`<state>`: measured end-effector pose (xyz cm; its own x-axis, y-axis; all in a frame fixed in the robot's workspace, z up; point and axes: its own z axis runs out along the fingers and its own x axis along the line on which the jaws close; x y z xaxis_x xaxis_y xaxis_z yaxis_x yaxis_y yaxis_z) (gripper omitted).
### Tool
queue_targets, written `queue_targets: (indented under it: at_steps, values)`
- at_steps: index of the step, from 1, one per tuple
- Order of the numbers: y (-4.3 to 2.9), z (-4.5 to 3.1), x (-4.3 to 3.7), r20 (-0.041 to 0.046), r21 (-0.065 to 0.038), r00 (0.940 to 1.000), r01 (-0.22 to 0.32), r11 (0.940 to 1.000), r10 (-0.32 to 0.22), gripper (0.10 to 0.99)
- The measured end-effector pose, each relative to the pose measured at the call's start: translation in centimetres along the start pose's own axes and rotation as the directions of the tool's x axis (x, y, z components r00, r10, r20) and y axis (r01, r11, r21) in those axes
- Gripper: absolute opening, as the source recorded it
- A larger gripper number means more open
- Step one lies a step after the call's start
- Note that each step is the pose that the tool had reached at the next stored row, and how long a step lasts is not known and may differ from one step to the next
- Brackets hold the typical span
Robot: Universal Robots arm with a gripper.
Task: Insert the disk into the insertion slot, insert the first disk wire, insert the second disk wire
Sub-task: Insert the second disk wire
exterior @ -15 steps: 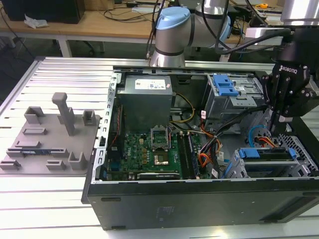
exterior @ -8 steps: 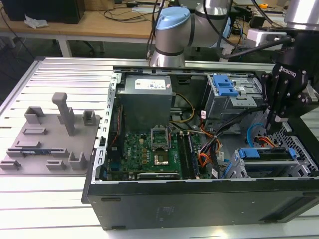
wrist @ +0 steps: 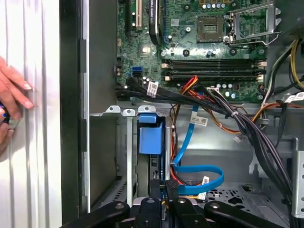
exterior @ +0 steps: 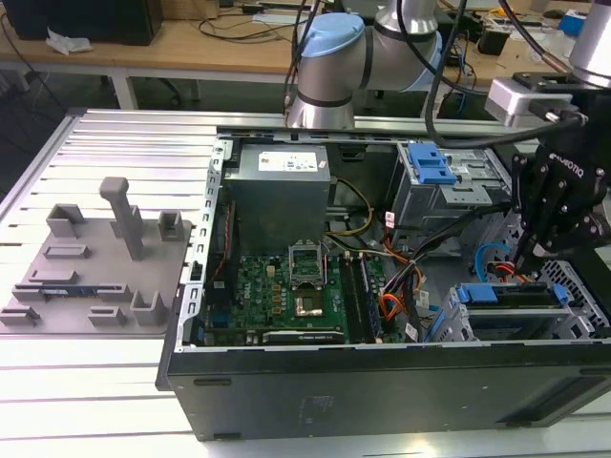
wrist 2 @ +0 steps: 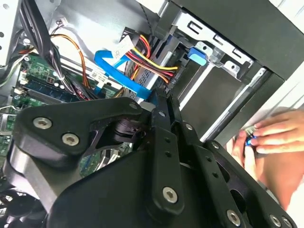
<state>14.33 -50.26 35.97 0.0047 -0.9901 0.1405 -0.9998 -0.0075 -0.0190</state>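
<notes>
The disk (exterior: 506,294) sits inside the insertion slot (exterior: 456,324), a low silver cage at the case's front corner, with its blue carrier (wrist: 151,135) showing. My gripper (exterior: 533,260) hangs just above the disk's rear end. In both wrist views the fingers (wrist 2: 164,114) stand close together, shut on a black wire connector (wrist: 169,186) at the disk's back. A blue flat wire (wrist: 202,176) loops beside that connector. Red, yellow and black wires (wrist 2: 149,54) run down to the same spot.
A person's hand (wrist 2: 273,135) rests on the table outside the case wall, holding something small and blue, and is also seen as a hand (wrist: 12,95) in the first wrist view. A taller cage with a blue latch (exterior: 430,162), the power supply (exterior: 282,172) and the motherboard (exterior: 286,286) fill the case.
</notes>
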Motion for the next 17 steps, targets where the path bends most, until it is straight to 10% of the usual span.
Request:
queue_targets:
  at_steps: [3, 6, 17]
  values:
    - [0.03, 0.19, 0.76, 0.0391, 0.000, 0.9992, -0.001, 1.0000, 0.001, 0.161]
    - [0.15, 0.43, 1.78, 0.1076, 0.000, 0.9942, -0.002, 1.0000, 0.002, 0.161]
    - [0.16, 0.65, 1.94, 0.1089, -0.010, 0.9913, -0.073, 0.9973, 0.073, 0.161]
